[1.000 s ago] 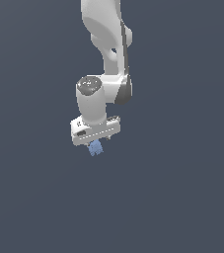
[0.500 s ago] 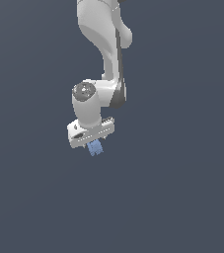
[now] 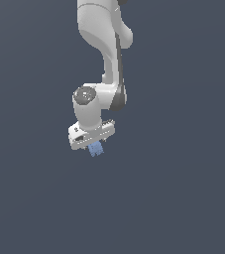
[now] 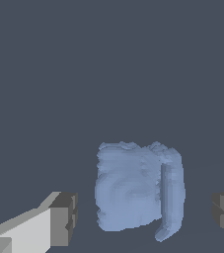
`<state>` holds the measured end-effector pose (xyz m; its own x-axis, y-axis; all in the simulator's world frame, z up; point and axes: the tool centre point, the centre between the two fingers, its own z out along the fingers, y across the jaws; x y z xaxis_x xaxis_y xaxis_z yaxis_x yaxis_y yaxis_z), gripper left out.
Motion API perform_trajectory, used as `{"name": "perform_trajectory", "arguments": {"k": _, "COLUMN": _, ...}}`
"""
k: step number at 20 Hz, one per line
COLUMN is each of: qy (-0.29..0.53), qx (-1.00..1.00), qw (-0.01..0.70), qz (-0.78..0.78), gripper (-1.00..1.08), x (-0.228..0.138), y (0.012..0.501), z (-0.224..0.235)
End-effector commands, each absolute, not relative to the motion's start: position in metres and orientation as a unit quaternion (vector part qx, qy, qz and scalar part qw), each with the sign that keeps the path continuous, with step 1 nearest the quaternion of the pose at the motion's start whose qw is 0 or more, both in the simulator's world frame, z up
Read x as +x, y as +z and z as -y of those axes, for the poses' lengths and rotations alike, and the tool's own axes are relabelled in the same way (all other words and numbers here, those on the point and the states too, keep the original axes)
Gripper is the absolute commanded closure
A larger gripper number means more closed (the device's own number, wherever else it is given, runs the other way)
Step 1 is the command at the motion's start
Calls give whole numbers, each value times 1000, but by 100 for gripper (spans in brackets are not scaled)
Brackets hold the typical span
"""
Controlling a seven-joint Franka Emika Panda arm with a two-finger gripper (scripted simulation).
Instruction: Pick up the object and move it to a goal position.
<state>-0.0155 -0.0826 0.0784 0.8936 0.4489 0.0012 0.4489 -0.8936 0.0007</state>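
Observation:
The object is a small light-blue blocky piece that shows just under the white hand in the exterior view. In the wrist view the object fills the space between the two dark fingertips. A strip of grey ground shows on each side of it, so neither pad touches it. My gripper stands open around the object, pointing down at it. Whether the object rests on the ground or hangs cannot be told from the flat grey backdrop.
The white arm comes down from the top of the exterior view. Plain dark grey ground surrounds everything, with no other objects or edges in sight.
The hand has sunk slightly toward the object and the upper arm has leaned a little to the exterior view's left. The object has stayed in place.

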Motion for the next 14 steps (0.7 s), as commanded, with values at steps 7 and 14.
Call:
{"name": "perform_trajectory", "arguments": {"k": 7, "qy": 0, "qx": 973, "qw": 0, "qz": -232, "gripper": -92, "x": -17, "y": 42, "z": 83}}
{"name": "perform_trajectory", "arguments": {"k": 14, "qy": 0, "qx": 973, "qw": 0, "qz": -232, "gripper": 108, "x": -16, "y": 40, "z": 83}}
